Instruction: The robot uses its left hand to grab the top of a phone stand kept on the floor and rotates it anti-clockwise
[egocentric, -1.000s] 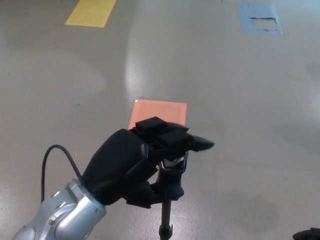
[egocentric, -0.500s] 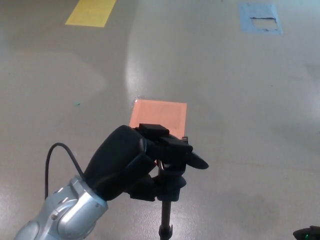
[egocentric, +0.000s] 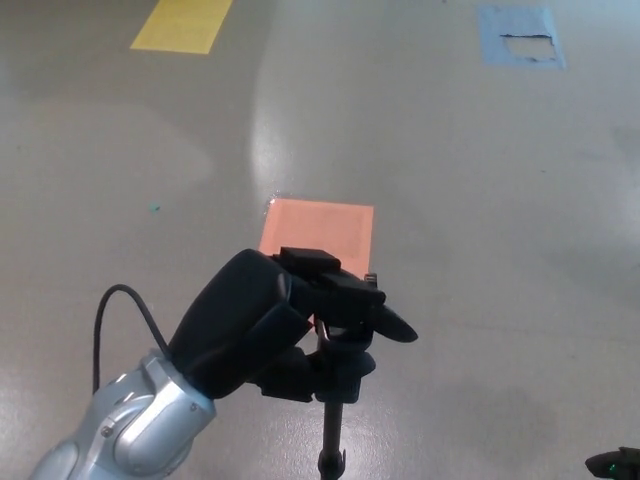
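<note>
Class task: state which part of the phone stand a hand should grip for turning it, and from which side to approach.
Grip the head of the phone stand, coming from its left as the left hand does: the pole below looks too thin.

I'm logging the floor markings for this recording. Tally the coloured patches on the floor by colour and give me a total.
Orange patch: 1
Yellow patch: 1
Blue patch: 1
Total: 3
</note>
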